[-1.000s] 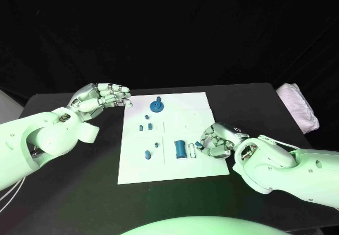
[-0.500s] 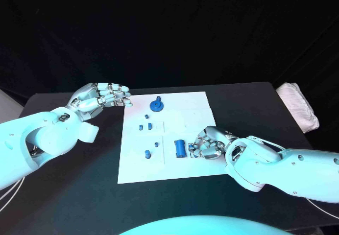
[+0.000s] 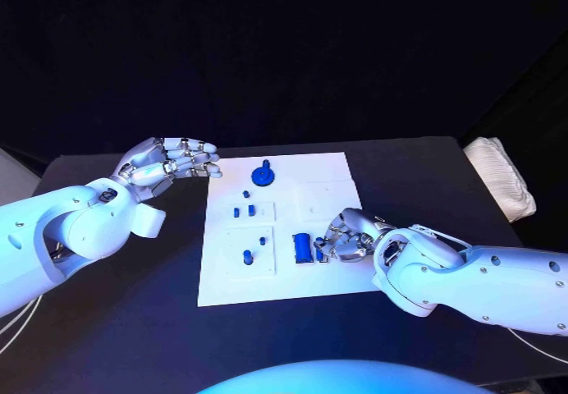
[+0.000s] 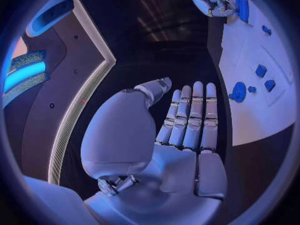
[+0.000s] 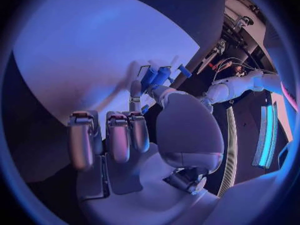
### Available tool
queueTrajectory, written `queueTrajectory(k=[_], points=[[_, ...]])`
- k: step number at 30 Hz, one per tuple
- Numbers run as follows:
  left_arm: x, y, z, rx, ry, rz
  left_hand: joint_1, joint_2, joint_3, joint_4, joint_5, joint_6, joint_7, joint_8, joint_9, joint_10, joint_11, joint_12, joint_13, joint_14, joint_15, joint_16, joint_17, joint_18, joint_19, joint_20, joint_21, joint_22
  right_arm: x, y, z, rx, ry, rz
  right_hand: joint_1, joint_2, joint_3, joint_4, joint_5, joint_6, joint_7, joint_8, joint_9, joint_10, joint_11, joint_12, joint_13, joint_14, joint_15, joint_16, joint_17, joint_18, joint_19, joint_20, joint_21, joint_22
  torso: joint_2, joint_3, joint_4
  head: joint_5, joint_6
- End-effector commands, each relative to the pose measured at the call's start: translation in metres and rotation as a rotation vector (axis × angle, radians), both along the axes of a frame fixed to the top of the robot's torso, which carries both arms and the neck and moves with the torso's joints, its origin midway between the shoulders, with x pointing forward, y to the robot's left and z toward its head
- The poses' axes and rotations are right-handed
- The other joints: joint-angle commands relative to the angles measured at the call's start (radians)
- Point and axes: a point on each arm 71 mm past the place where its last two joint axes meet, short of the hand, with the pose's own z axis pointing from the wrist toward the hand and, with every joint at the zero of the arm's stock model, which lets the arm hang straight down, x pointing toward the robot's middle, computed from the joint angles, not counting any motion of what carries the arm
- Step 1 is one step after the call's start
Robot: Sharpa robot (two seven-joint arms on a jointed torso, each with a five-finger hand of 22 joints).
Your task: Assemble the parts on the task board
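The white task board (image 3: 284, 271) lies flat in the middle of the black table (image 3: 142, 328), with small blue parts on it: a round one (image 3: 263, 176) near the far edge and a long one (image 3: 302, 248) near the right hand. The right hand (image 3: 343, 238) hovers over the board just beside the long part, fingers bent down, and I cannot tell if it holds anything. The left hand (image 3: 169, 164) hovers beside the board's far left corner, fingers stretched out with nothing in them.
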Motion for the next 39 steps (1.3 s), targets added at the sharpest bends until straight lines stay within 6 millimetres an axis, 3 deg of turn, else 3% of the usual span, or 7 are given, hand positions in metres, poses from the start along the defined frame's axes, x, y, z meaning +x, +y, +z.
queueTrajectory(k=[1,12,19,34,39], points=[[-0.0009,-0.0016,0.001,-0.008,-0.004,-0.015,-0.003,0.004,-0.001,0.003,0.002,-0.001,-0.002,-0.003,-0.001,0.0,-0.005,0.0,0.001,-0.007,-0.001,0.004,0.001,0.012,0.007,-0.001,-0.005,-0.002,-0.0014,0.0004,-0.003,-0.028,-0.001,0.0,-0.009,0.0,-0.005,0.0,-0.003,-0.005,0.001,-0.003,-0.004,0.084,-0.009,0.003,0.237,0.097,-0.006,0.003,0.236,-0.019,0.092,-0.01,0.002,0.25,-0.001,-0.0008,-0.0011,0.001,0.0],[-0.0009,-0.0011,0.0009,-0.007,-0.003,-0.015,-0.003,0.003,-0.002,0.004,0.002,0.0,-0.002,-0.003,-0.001,0.0,-0.005,0.0,0.001,-0.007,-0.001,0.004,0.001,0.012,0.008,-0.001,-0.006,-0.002,-0.0019,-0.0011,-0.0033,-0.057,0.0,0.011,-0.01,-0.002,-0.007,-0.003,-0.005,-0.005,0.0,-0.003,-0.004,0.084,-0.01,0.003,0.237,0.097,-0.006,0.004,0.236,-0.019,0.092,-0.01,0.003,0.25,-0.002,-0.0013,-0.0005,0.0,-0.005],[-0.001,-0.0005,0.0009,-0.007,-0.003,-0.014,-0.003,0.003,-0.002,0.004,0.002,0.0,-0.002,-0.003,-0.001,0.0,-0.005,0.0,0.001,-0.007,-0.001,0.004,0.001,0.012,0.008,-0.001,-0.006,-0.002,-0.0044,-0.002,-0.0021,-0.079,-0.005,0.022,0.021,-0.012,-0.004,-0.038,-0.002,-0.009,-0.005,0.0,-0.002,0.084,-0.014,0.003,0.237,0.097,-0.01,0.003,0.236,-0.019,0.092,-0.013,0.003,0.25,-0.001,-0.0007,-0.0015,0.002,-0.005],[-0.0008,-0.0001,0.0009,-0.007,-0.003,-0.014,-0.004,0.003,-0.002,0.005,0.002,0.0,-0.002,-0.003,-0.001,0.0,-0.005,0.0,0.001,-0.008,-0.001,0.004,0.002,0.012,0.008,-0.001,-0.006,-0.003,-0.007,-0.0023,0.0,-0.105,-0.035,0.033,0.023,-0.018,-0.005,-0.045,-0.006,-0.009,-0.005,0.001,-0.002,0.084,-0.014,0.004,0.237,0.097,-0.01,0.004,0.238,-0.019,0.093,-0.013,0.006,0.251,-0.001,-0.0009,-0.001,-0.001,-0.005],[-0.0008,-0.0003,0.0008,-0.007,-0.002,-0.015,-0.004,0.004,-0.002,0.005,0.002,0.0,-0.002,-0.003,-0.001,0.001,-0.006,0.0,0.001,-0.008,-0.001,0.004,0.002,0.012,0.009,-0.001,-0.008,-0.004,-0.0066,-0.0025,0.0002,-0.104,-0.04,0.035,-0.003,-0.025,-0.022,-0.034,-0.044,-0.01,-0.002,0.001,-0.003,0.083,-0.012,-0.001,0.236,0.096,-0.008,0.003,0.234,-0.018,0.091,-0.013,0.0,0.249,-0.001,-0.0011,0.0,-0.003,-0.004]])
